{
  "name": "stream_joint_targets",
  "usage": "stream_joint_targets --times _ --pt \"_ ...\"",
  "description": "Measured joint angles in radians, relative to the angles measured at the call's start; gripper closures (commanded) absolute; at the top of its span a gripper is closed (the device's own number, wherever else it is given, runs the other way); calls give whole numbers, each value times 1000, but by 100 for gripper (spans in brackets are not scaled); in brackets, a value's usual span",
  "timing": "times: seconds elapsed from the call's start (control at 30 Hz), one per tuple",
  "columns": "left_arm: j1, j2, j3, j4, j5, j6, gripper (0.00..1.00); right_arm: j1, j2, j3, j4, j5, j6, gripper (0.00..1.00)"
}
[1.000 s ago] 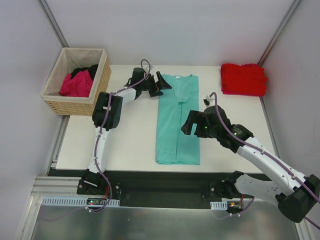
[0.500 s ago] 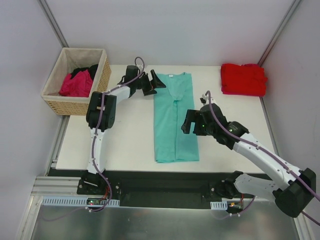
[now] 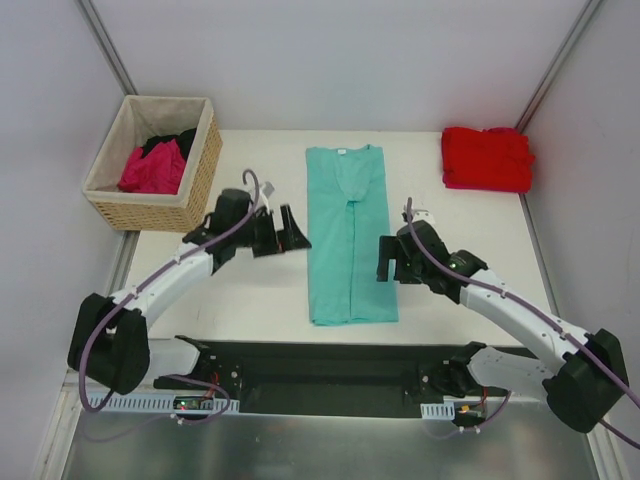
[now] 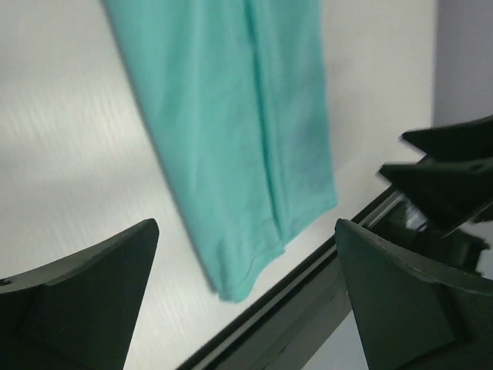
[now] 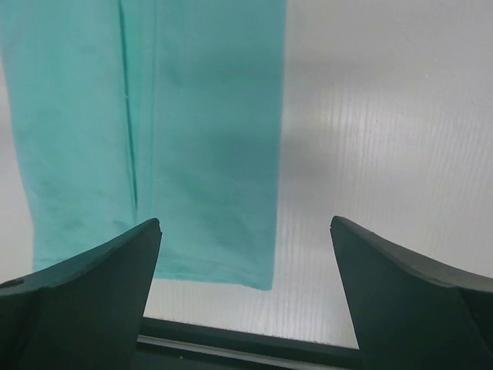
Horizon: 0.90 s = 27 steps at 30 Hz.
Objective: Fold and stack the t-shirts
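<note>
The teal t-shirt (image 3: 348,232) lies flat on the table as a long narrow strip, sides folded in, small white neck label at its far end. It also shows in the left wrist view (image 4: 231,131) and the right wrist view (image 5: 146,116). My left gripper (image 3: 292,233) is open and empty just left of the strip's middle. My right gripper (image 3: 386,262) is open and empty at the strip's right edge, above its near corner. A folded red t-shirt (image 3: 487,158) lies at the far right corner. Magenta (image 3: 152,168) and black (image 3: 170,141) shirts lie in the basket.
The woven tan basket (image 3: 195,172) stands off the table's far left corner. The table's front edge with a black rail (image 3: 330,357) runs just below the teal strip's hem. Grey walls close in the left, back and right.
My left arm has swung back from the shirt's far left corner to beside its middle, open. The teal strip has shifted slightly left. My right gripper has moved a little toward the near edge.
</note>
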Motion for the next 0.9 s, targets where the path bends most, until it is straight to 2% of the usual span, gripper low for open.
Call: stream_joint_targets --times 0.2,0.37,0.47,0.63,0.77,0.9 --pt "-129 -123 -277 -139 -129 -64 1 0 -146 -87 -114 57 45 3" --pt "-149 -304 -433 -137 -152 -132 1 0 -297 -108 -212 105 60 3" --pt "-149 -409 -526 -51 -143 -201 1 0 -341 -121 -241 118 68 3" --pt "-150 -477 -663 123 -94 -317 1 0 -354 -141 -285 118 81 3" --pt "-179 -453 -724 283 -62 -387 1 0 -372 -156 -293 114 87 3" --pt "-243 -348 -733 435 -40 -429 1 0 -390 -169 -293 112 97 4"
